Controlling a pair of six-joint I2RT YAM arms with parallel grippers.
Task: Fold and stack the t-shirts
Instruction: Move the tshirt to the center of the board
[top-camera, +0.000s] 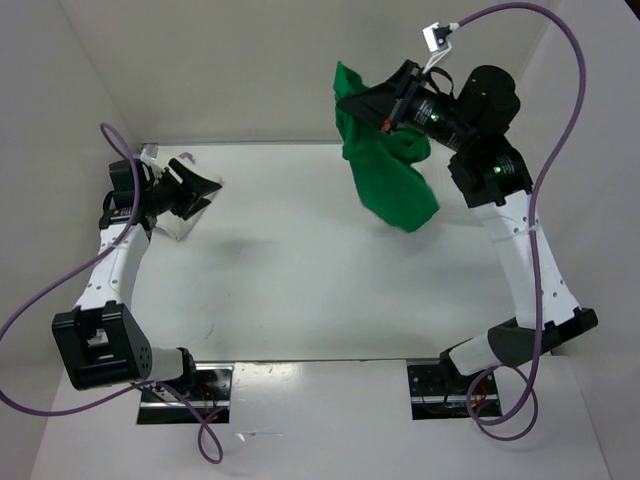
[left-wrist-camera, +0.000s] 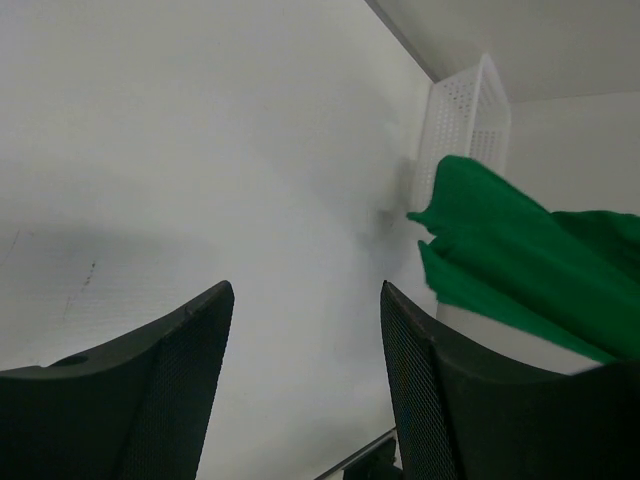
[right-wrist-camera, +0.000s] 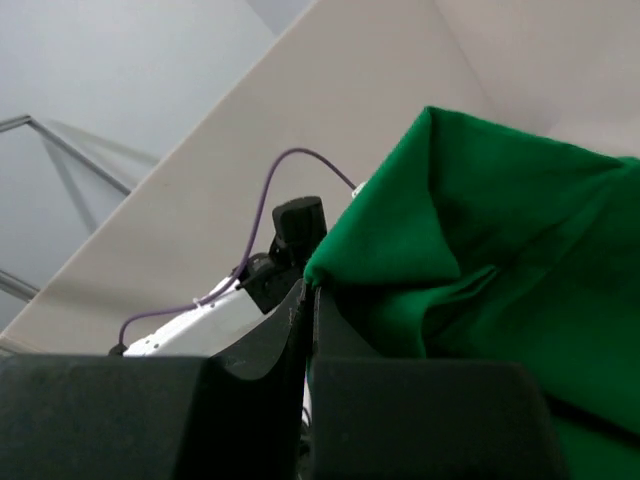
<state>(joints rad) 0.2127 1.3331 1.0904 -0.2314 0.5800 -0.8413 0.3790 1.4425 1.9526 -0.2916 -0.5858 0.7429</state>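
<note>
A bright green t-shirt (top-camera: 392, 187) hangs bunched in the air over the back right of the white table (top-camera: 300, 290). My right gripper (top-camera: 347, 100) is shut on its top edge, and the cloth droops below the wrist. In the right wrist view the fingers (right-wrist-camera: 290, 320) pinch a fold of the green shirt (right-wrist-camera: 500, 250). My left gripper (top-camera: 212, 187) hovers over the table's left side, open with nothing between its fingers. From the left wrist view (left-wrist-camera: 305, 292) the green shirt (left-wrist-camera: 510, 250) shows at the right, apart from the fingers.
A white mesh basket (left-wrist-camera: 465, 120) stands by the far wall behind the hanging shirt. White walls close in the table at the back and on both sides. Purple cables (top-camera: 560, 130) loop off both arms. The left arm (right-wrist-camera: 200, 320) shows beyond the right fingers.
</note>
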